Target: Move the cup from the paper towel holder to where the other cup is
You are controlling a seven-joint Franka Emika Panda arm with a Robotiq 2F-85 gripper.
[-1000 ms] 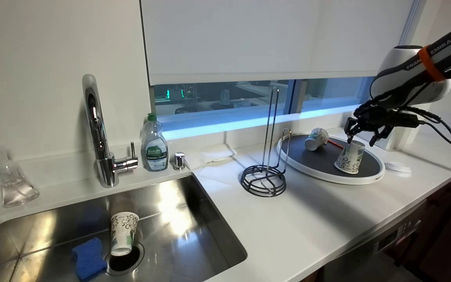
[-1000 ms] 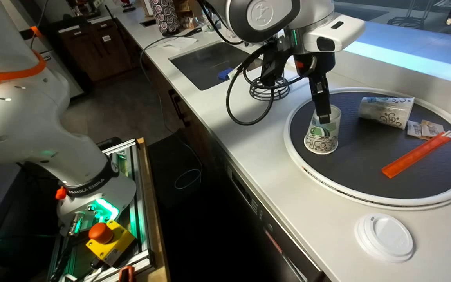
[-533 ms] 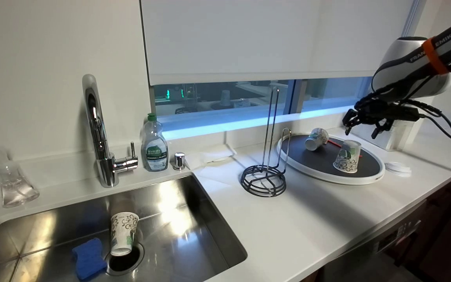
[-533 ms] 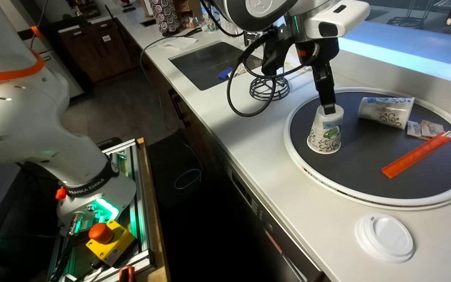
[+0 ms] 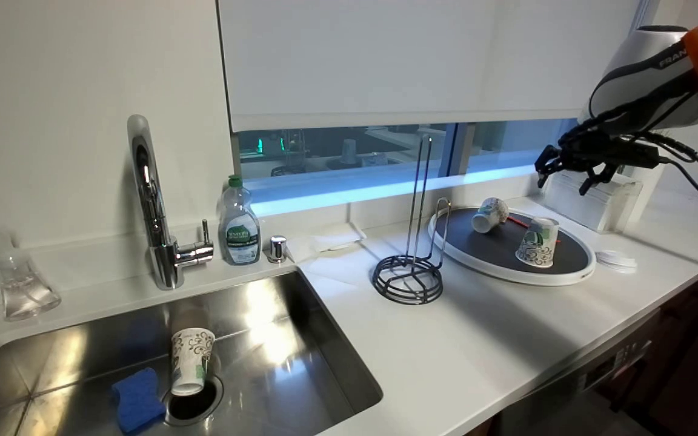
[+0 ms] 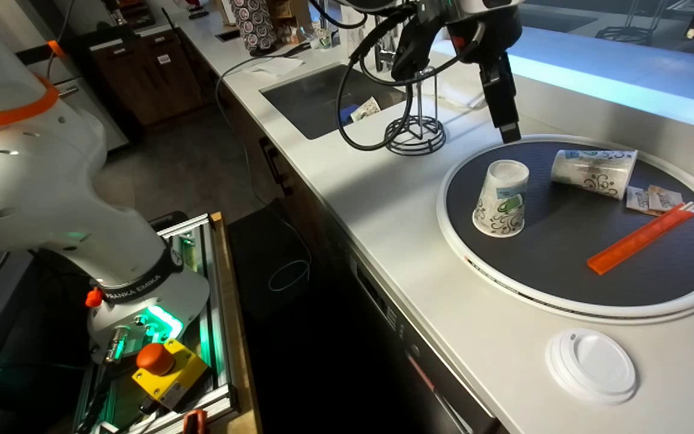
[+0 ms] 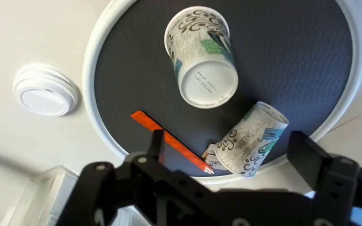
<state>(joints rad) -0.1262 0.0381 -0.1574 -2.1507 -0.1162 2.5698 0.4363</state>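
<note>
No plain cream-beige cup shows; the cups are white paper cups with brown swirls. One cup [image 5: 537, 243] stands upside down on the round dark tray [image 6: 555, 259], base up, also in the exterior view [image 6: 502, 199] and wrist view [image 7: 209, 83]. Another cup [image 6: 595, 172] lies on its side close by on the tray, also in the wrist view [image 7: 251, 139]. My gripper [image 5: 563, 183] is open and empty, above and apart from the upside-down cup; in the wrist view [image 7: 228, 139] its fingers stand wide apart. The wire paper towel holder [image 5: 409, 280] stands left of the tray.
Chopsticks in a red sleeve [image 6: 636, 241] and small packets [image 6: 654, 199] lie on the tray. White lids [image 6: 591, 364] lie beside it. A white box [image 5: 585, 203] stands behind it. The sink [image 5: 300, 357] holds another patterned cup [image 5: 191, 363] and a blue sponge [image 5: 137, 396].
My gripper has risen from the top of the upside-down cup and is now well above it. The cup leaned slightly a second ago and now stands straight on the tray.
</note>
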